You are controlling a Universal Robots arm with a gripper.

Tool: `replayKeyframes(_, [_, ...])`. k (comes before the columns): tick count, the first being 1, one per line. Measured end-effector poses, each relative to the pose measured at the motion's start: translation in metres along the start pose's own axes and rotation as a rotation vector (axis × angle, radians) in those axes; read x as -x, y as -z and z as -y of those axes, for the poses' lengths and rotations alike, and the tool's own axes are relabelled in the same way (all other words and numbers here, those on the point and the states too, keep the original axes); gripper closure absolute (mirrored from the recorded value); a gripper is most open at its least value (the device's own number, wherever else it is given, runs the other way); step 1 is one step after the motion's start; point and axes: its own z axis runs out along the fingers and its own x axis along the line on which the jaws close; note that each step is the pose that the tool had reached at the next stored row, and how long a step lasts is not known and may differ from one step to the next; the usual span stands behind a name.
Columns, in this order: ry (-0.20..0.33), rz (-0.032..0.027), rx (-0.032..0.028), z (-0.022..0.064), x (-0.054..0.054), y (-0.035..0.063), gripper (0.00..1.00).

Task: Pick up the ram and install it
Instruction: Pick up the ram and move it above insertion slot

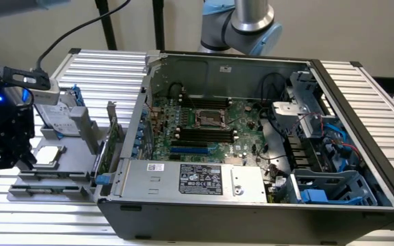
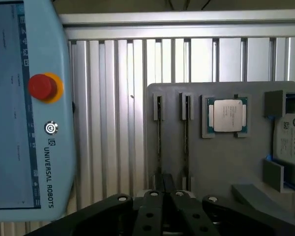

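Two ram sticks sit in tray slots by the gripper, wrist view; the grip is empty. Exterior view adds the computer at the tray's three o'clock.

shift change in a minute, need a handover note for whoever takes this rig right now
Gripper: hanging over the gray tray, at the end of its two narrow slots.
Ram: looks to be standing on edge in a tray slot, with a second stick in the slot beside it. Not lifted.
Done: nothing installed. The black memory slots in the open computer look empty.
Left: the whole job, both pickup and install.
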Motion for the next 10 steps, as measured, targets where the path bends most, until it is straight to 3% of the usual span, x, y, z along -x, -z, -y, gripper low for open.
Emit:
replayKeyframes(5, [0.001, 0.0006, -0.0005, 0.0, 0.0, -0.0014, 0.64])
replayKeyframes(10, [0.007, 0.0001, 0.0009, 0.0, -0.0002, -0.0094, 0.64])
